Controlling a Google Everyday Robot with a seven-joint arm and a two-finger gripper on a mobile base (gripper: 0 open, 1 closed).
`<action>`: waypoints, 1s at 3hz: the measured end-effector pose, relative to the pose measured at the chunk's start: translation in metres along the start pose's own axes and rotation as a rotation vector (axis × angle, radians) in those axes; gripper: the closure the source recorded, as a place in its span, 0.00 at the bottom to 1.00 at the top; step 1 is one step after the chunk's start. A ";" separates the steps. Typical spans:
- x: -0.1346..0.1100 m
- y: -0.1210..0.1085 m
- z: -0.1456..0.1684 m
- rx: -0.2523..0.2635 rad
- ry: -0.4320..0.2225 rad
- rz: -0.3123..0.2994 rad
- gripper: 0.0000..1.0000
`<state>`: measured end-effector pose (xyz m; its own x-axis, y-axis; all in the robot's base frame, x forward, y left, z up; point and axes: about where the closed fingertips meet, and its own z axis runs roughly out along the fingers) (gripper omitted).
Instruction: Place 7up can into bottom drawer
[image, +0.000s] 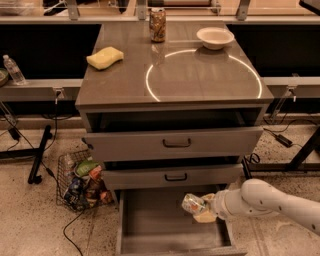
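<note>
Grey table (200, 85) is standing in the middle of the view, carrying three drawers in its front. Its bottom drawer (150, 225) is standing pulled out over the speckled floor, with its flat grey interior showing. The two upper drawers (175, 143) are showing dark handles, and a dark gap is showing above the front of each.

A white arm (270, 200) is reaching in from the lower right. Its end effector (204, 212) is hanging above the right part of the bottom drawer, just below the middle drawer's front. It is gripping the 7up can (193, 203), which is lying tilted in its hold, pointing left and clear of the drawer floor (whether the can is touching the right wall cannot be told).

On the table top, a yellow sponge (105, 57) is lying at the left. A brown can (158, 25) is standing upright at the back edge, and a white bowl (215, 37) is sitting at the back right. A bright ring of light (150, 80) is falling across the right half.

Left of the table, a wire basket (80, 182) of packets is sitting on the floor. A water bottle (13, 70) is standing on a ledge at the far left.
</note>
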<state>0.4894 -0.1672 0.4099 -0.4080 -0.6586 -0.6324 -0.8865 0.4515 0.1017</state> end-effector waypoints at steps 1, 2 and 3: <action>0.051 -0.023 0.033 0.013 0.029 0.038 1.00; 0.094 -0.041 0.061 0.007 0.045 0.071 1.00; 0.124 -0.055 0.091 -0.013 0.035 0.103 1.00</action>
<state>0.5073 -0.2188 0.2564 -0.5043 -0.6296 -0.5910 -0.8420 0.5105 0.1746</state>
